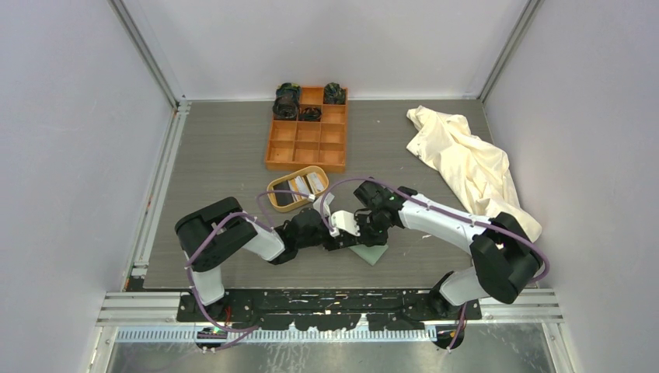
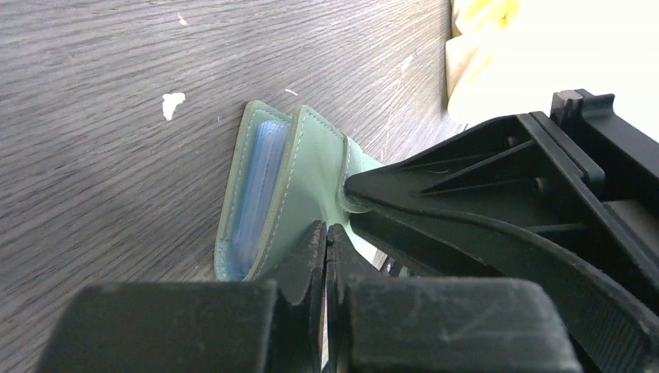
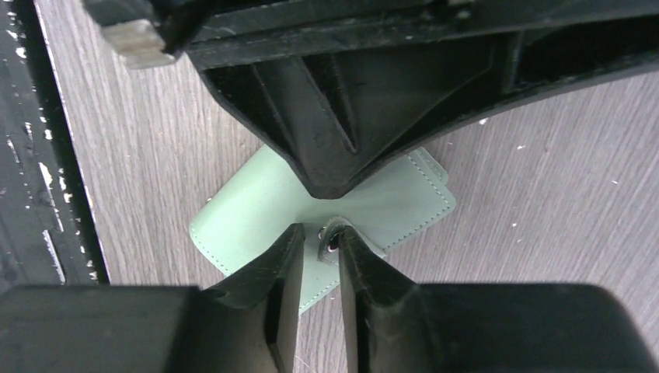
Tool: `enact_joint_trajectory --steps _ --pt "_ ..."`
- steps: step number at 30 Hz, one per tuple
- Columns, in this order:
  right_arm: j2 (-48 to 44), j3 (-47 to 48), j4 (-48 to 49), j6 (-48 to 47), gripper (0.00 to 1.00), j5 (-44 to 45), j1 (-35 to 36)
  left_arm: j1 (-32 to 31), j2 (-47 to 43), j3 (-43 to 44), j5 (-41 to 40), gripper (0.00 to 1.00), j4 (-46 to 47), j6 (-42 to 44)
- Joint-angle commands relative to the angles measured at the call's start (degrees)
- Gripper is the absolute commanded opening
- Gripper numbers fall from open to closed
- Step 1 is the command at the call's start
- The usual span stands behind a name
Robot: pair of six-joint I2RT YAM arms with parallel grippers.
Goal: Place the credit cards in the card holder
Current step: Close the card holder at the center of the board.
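Shows left end effector (image 2: 326, 237) clenched against card holder (image 2: 299, 179), right end effector (image 3: 320, 249) parted about tab (image 3: 332, 239); risks holder folding shut through slip of that thin pinch.

Sage-green card holder (image 3: 249, 210) on table (image 3: 544, 233), right pincer (image 3: 320, 256) slightly parted astride its tab (image 3: 332, 235), left pincer (image 3: 330, 186) above

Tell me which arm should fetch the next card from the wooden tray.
Right, probably. The left gripper is shut against the cover of the closed card holder, holding it down. The right gripper has its jaws apart around the strap tab, so it can leave for the tray.
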Motion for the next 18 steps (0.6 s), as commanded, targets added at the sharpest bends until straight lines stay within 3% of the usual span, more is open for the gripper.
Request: enact_joint_trajectory --steps 1,8,18 --pt "0.19 -0.95 -6.56 2.27 0.32 -6.09 1.25 1.26 2.01 -1.14 -4.72 0.00 -4.06 1.72" --pt "1.28 0.44 -7.59 3.43 0.45 -7.50 1.11 1.23 2.08 -0.96 -4.52 0.00 -3.99 1.50" --pt "3.78 1.80 -9.82 2.24 0.52 -10.41 -2.13 0.59 -1.51 -0.74 -3.70 0.04 -2.85 0.41"
